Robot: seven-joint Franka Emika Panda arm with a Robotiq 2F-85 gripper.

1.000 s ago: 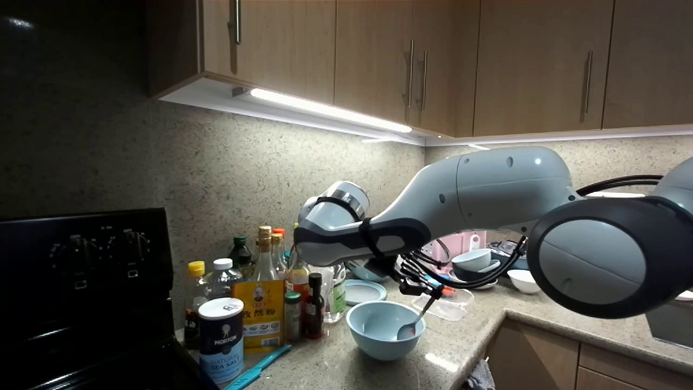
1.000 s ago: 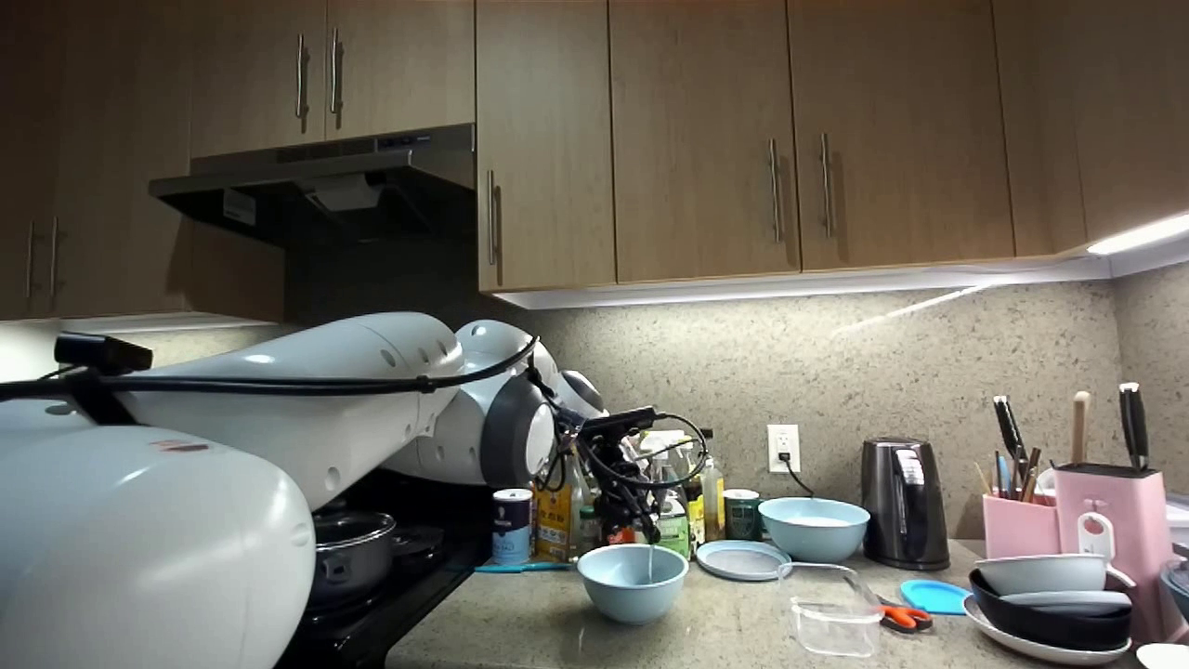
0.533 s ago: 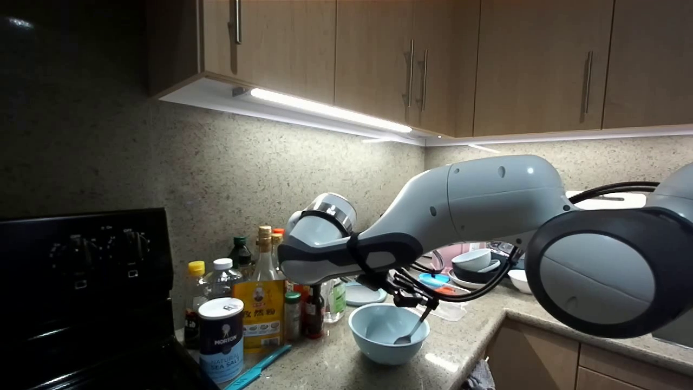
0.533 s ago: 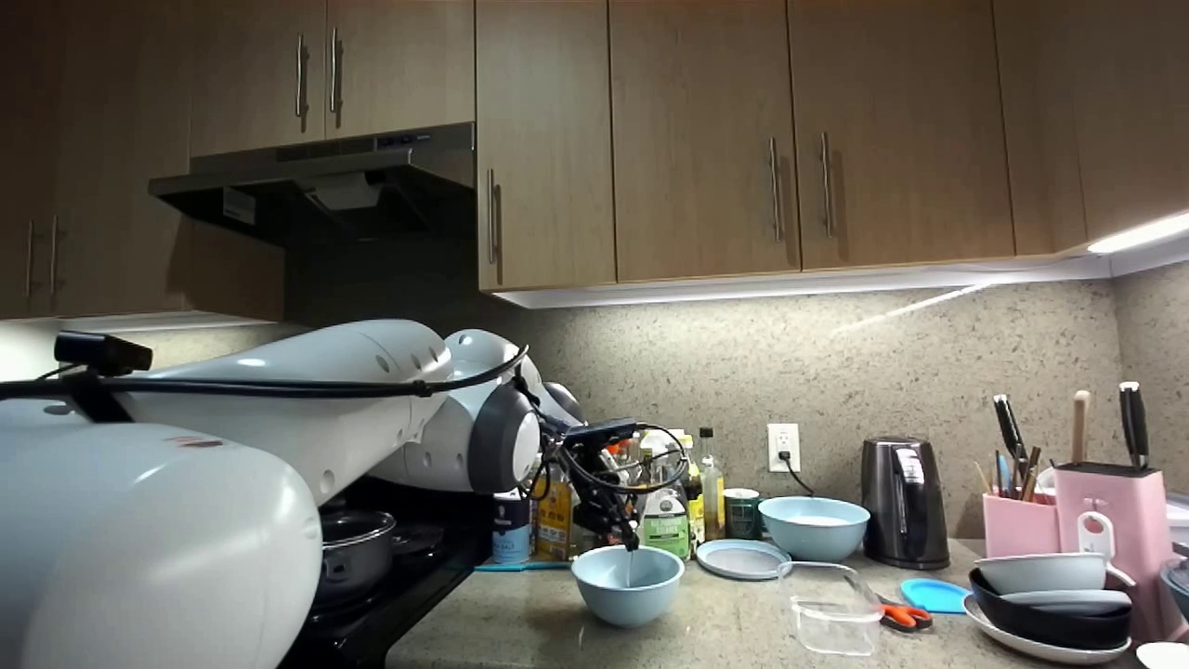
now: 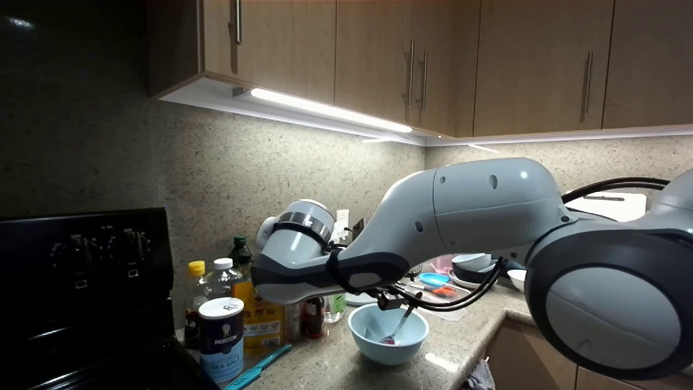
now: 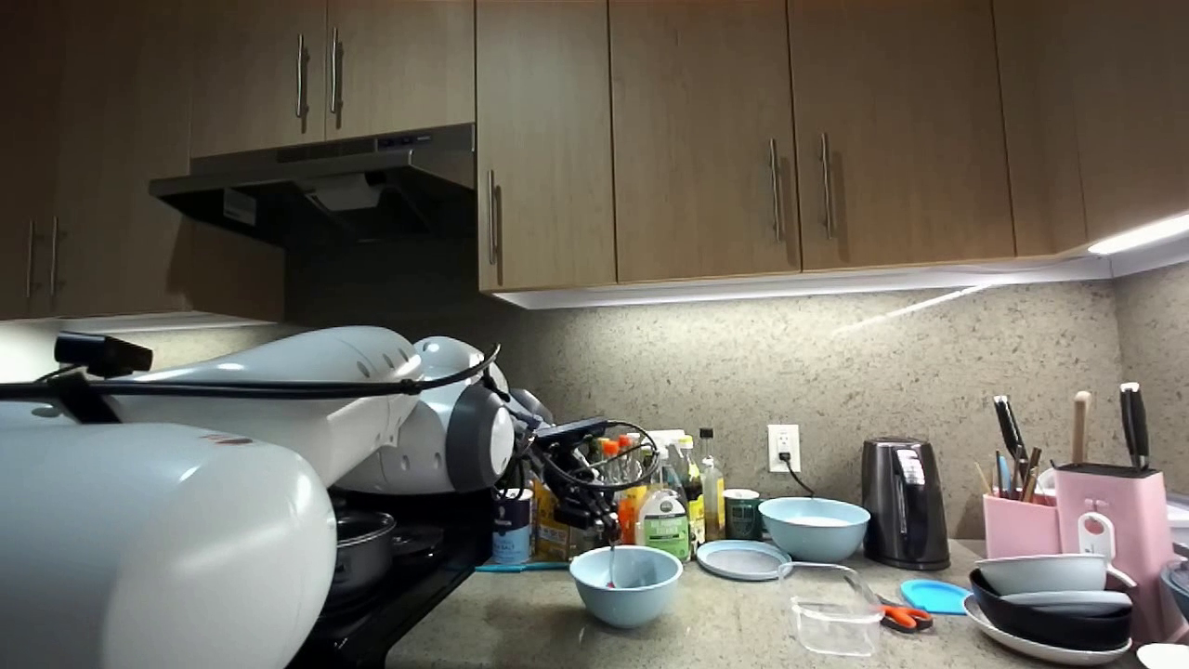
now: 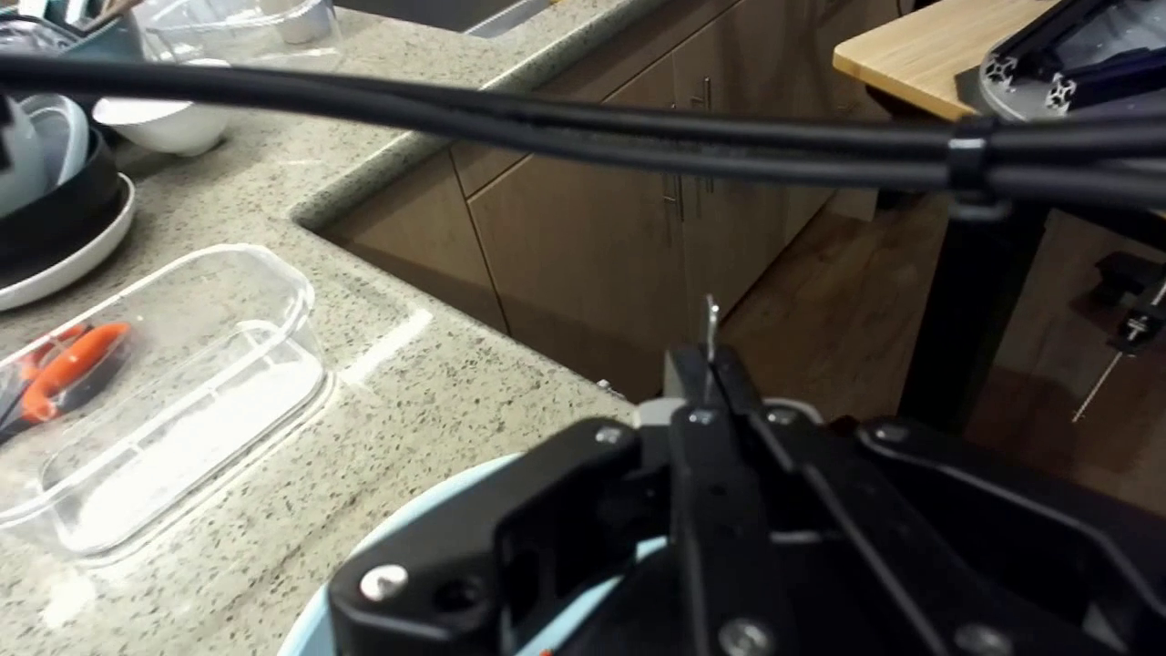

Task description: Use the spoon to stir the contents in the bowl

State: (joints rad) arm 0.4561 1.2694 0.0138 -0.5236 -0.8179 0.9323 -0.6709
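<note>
The light-blue bowl (image 5: 385,355) rests upright on the counter, seen in both exterior views. Leaning inside it is the metal spoon (image 5: 401,326), its head low in the bowl beside a small reddish bit. My gripper (image 7: 715,375) is shut on the spoon's handle, whose thin end sticks out past the fingertips in the wrist view. In an exterior view the gripper (image 6: 610,528) hangs just above the bowl's rim, with the spoon (image 6: 611,563) pointing down from it. Most of the bowl is hidden behind the gripper in the wrist view; only its rim (image 7: 314,629) shows.
Close behind the bowl stand several bottles (image 6: 663,520) and a grey-blue plate (image 6: 743,559). A clear container (image 6: 833,609) lies by orange-handled scissors (image 6: 903,615). A salt canister (image 5: 221,338) and a turquoise utensil (image 5: 257,368) are towards the stove. Another light-blue bowl (image 6: 815,534) sits beside the kettle (image 6: 904,502).
The arm has shifted towards the stove, the spoon still in its grip. The spoon's head has swept across inside the bowl, and the bowl has slid slightly.
</note>
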